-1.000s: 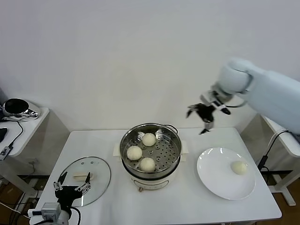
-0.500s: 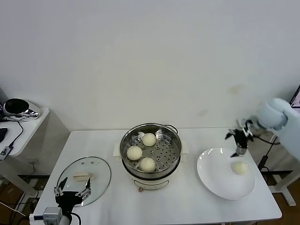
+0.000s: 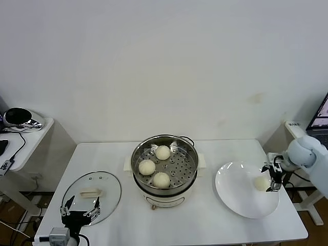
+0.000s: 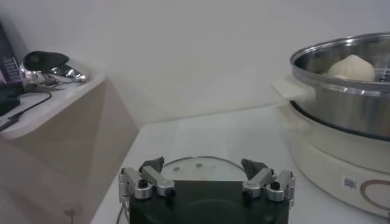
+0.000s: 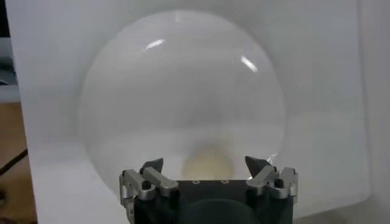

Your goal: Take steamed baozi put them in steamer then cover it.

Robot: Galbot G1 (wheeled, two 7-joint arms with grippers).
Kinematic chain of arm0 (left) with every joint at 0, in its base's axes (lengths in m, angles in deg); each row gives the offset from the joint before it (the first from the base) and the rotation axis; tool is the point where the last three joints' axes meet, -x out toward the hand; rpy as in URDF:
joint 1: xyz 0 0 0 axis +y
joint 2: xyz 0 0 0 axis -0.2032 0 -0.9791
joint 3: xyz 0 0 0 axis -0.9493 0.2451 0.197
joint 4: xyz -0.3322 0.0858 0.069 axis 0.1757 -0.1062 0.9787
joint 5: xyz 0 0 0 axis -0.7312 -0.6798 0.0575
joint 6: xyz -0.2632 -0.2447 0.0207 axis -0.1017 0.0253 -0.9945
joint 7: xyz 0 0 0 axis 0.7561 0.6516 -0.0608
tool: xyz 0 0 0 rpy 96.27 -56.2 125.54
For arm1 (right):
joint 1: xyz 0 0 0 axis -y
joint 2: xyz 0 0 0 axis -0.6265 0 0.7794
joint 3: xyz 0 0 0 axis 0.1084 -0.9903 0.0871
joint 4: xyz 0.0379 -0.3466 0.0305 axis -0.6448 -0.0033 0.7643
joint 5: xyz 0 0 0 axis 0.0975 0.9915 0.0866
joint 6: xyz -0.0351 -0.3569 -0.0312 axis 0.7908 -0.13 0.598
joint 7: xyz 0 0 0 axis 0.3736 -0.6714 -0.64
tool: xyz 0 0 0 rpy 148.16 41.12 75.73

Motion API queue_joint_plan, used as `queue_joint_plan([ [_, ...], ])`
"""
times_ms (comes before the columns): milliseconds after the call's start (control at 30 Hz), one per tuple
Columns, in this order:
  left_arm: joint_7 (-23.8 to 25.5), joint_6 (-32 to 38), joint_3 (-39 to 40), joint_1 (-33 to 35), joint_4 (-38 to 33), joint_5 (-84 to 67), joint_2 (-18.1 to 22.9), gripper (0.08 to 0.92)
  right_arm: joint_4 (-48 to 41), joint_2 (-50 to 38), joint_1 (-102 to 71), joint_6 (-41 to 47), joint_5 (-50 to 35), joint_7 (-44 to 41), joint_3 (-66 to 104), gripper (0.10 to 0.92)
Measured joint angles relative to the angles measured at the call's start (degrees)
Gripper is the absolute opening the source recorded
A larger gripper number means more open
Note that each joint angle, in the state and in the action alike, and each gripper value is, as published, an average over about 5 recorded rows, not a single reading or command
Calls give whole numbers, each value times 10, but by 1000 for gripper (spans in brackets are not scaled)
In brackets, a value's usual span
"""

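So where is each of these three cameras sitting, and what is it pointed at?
Head view: high on the robot, looking down at the table, steamer, cover and plate; both grippers show.
Left wrist view: low behind the open left gripper, facing the cover and steamer.
Right wrist view: above the plate, behind the open right gripper, facing the last baozi.
Shared: head and right wrist views both show that baozi.

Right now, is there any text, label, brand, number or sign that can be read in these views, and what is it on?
No text can be read in any view.
Small sticker on the steamer base, seen in the left wrist view: marks too small and blurred to read.
Round marking beside that sticker: a ring shape only, no legible characters.
Screen at the right edge of the head view: content too small to read.
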Motion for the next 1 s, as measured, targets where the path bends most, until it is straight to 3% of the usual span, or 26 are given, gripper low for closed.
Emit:
queue_joint_plan([
  [1000, 0, 4, 0, -3, 21, 11, 5, 823, -108, 77, 21, -59, 71, 34, -26, 823],
])
